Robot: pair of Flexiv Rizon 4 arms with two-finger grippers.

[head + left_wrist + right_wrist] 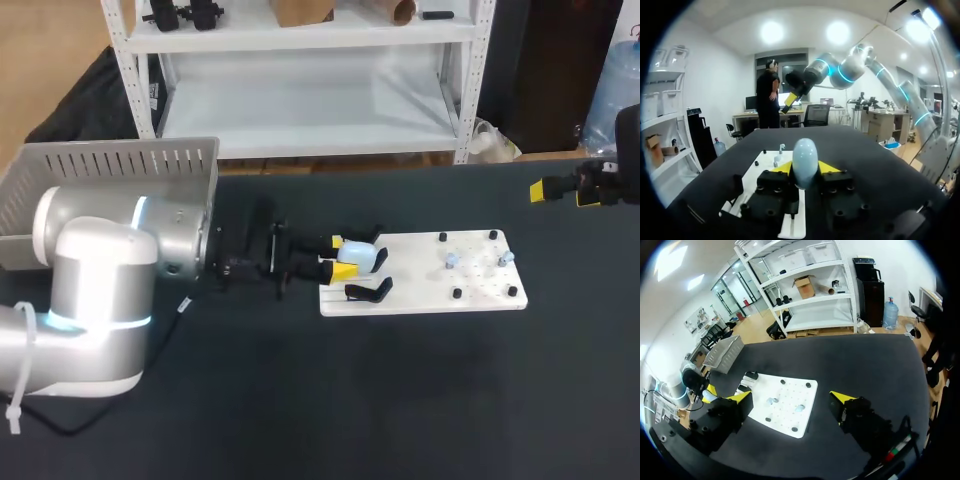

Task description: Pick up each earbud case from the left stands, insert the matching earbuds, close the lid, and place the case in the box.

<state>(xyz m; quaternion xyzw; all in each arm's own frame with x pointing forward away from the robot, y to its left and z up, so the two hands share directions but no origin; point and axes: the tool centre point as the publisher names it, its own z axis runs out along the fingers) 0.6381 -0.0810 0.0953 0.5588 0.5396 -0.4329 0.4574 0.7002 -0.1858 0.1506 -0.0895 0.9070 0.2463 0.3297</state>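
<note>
Grey box at table's far left. Left gripper clamped on pale-blue earbud case, over left end of white board. Earbuds sit further right on board. Right gripper spread wide, holding nothing.

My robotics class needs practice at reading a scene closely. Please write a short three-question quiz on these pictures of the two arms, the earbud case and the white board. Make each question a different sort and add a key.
1. Fill in: the two loose earbuds lie on the white ____.
2. The left gripper is shut on: A) one of the earbuds B) the pale blue earbud case C) nothing.
3. True or false: the right gripper is shut.
Key: 1 board; 2 B; 3 false, its fingers stand wide apart with nothing between them.
</note>
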